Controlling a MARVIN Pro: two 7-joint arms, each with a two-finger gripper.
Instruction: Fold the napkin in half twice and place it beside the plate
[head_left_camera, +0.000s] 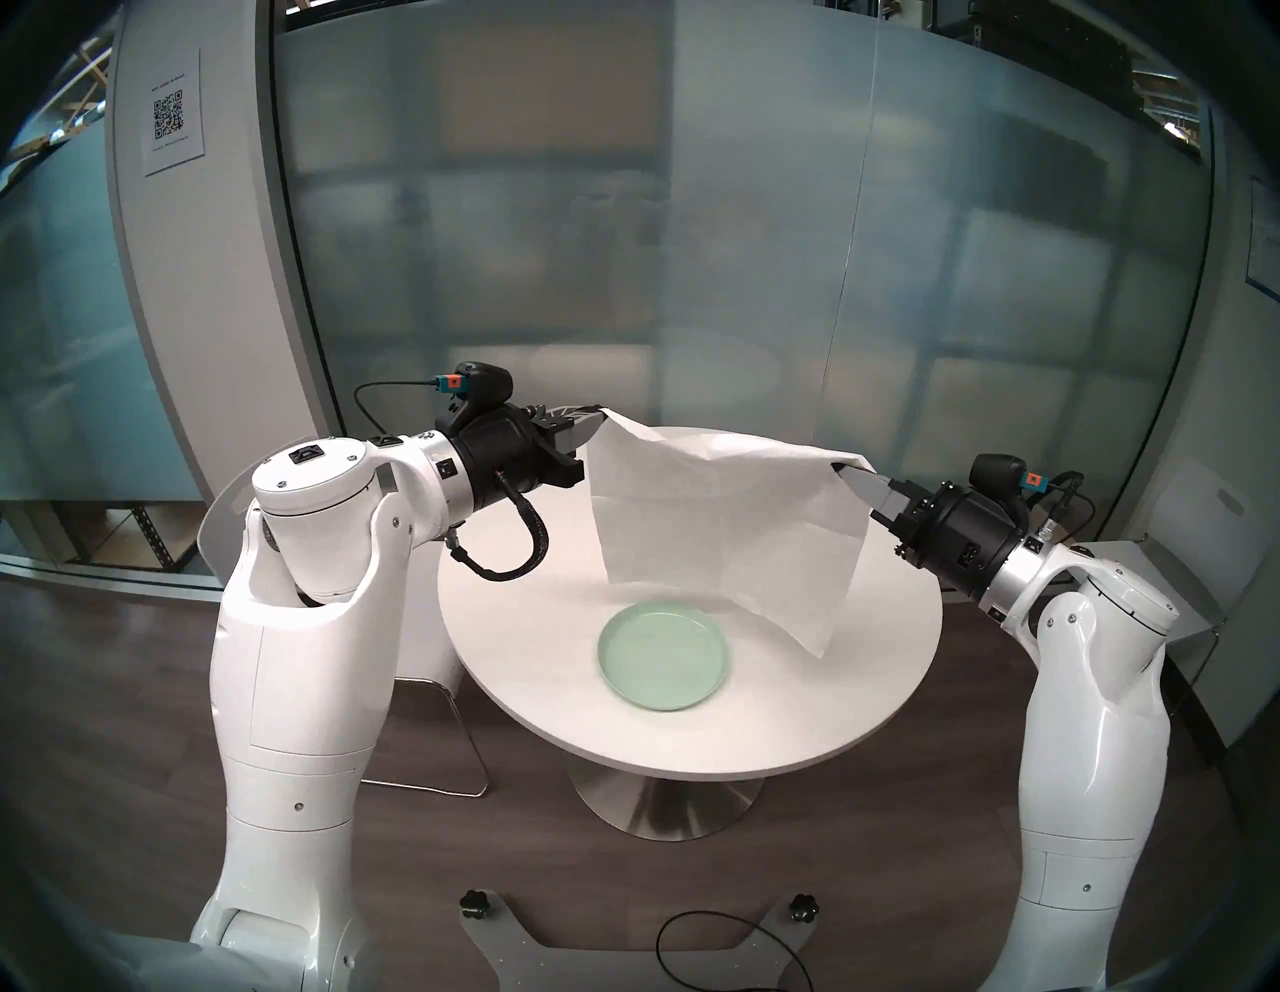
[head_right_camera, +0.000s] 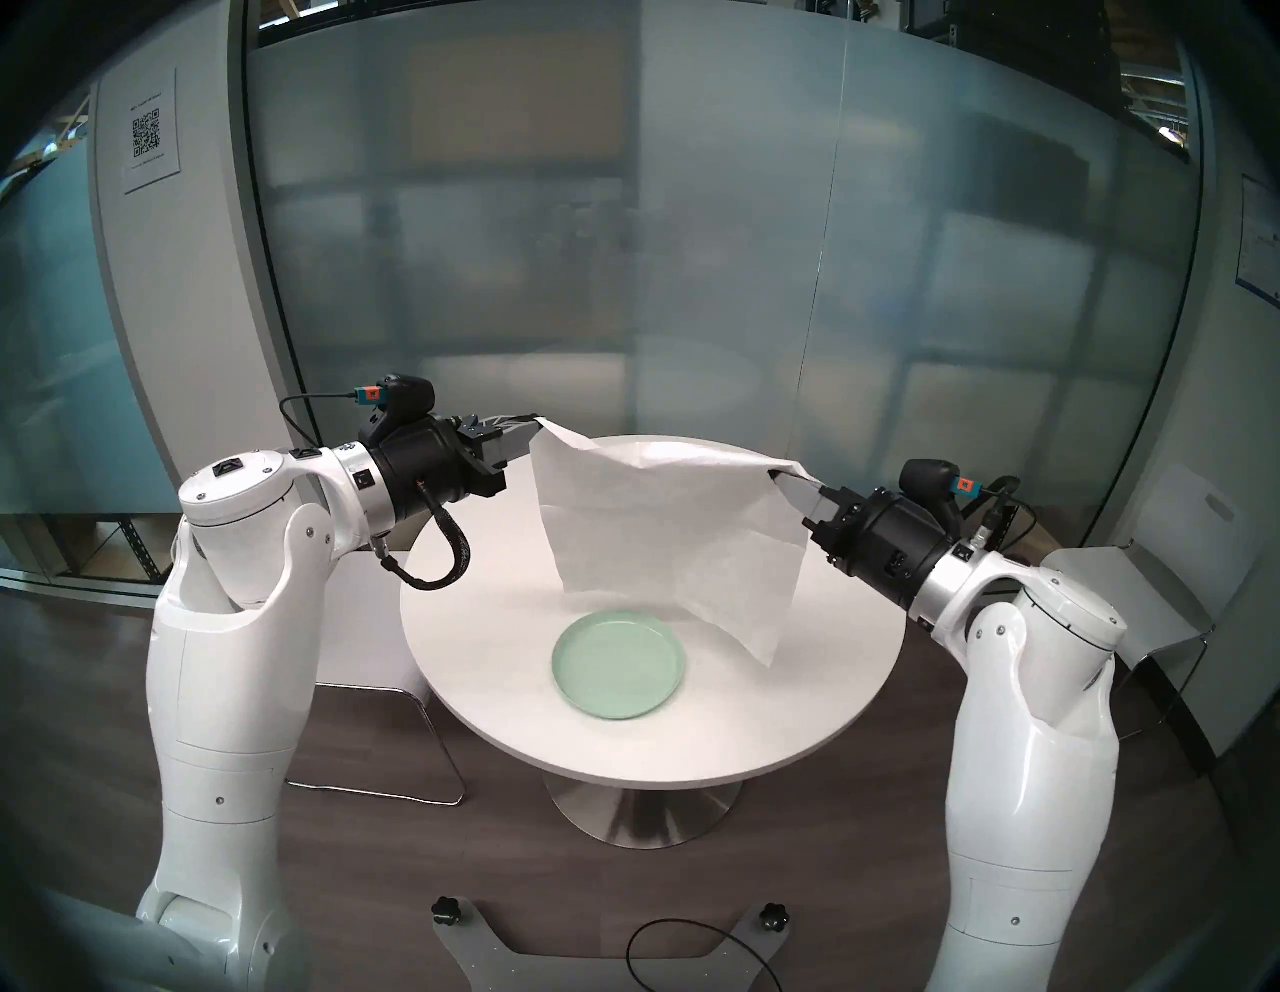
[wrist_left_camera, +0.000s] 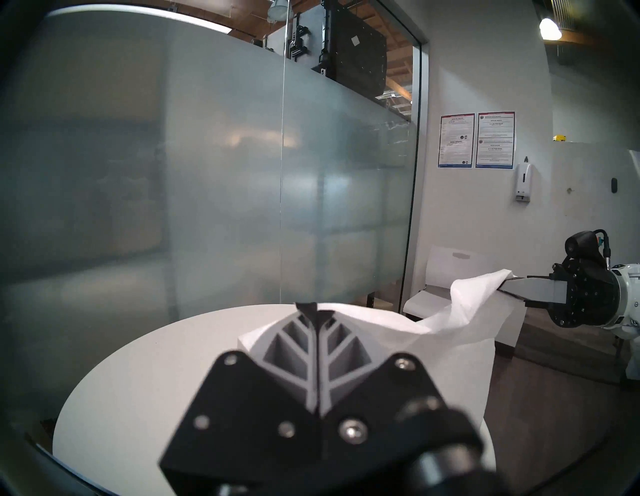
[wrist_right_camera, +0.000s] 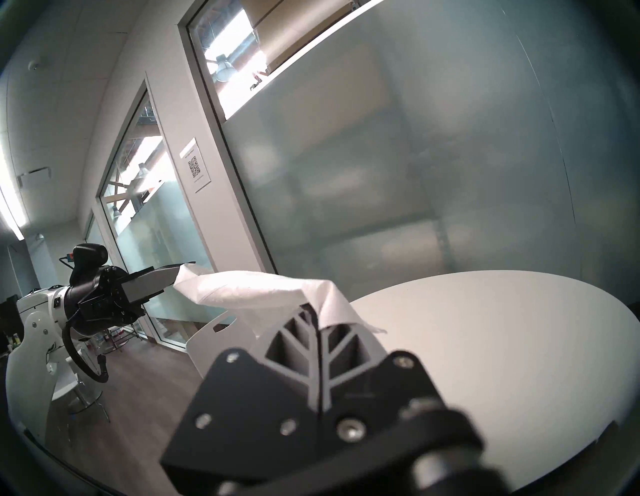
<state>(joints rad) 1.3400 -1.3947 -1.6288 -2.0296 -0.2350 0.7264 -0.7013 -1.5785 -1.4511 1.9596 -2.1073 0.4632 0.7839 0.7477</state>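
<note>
I am holding the napkin (head_left_camera: 727, 526) up over the bench (head_left_camera: 866, 693), each claw clamped on one top corner: my left claw (head_left_camera: 594, 422) at the sheet's upper left in the head view, my right claw (head_left_camera: 841, 472) at its upper right. The sheet is hanging between them like a curtain, sagging along its top edge, and its lower right corner is pointing down toward the bench right of the plate (head_left_camera: 663, 657); whether that corner is touching the bench I cannot tell.

Only the head views are showing the plate, sitting low in the frame's centre, in front of the hanging sheet and apart from it. My left wrist view is showing my pads (wrist_left_camera: 304, 360) pressed together on the napkin (wrist_left_camera: 450, 332), with my right claw (wrist_left_camera: 505, 291) at the far right edge. My right wrist view is mirroring that, with my left claw (wrist_right_camera: 175, 275) at the left.

The bench's front half is lying bare around the plate, and its right rim is curving just below my right claw.
</note>
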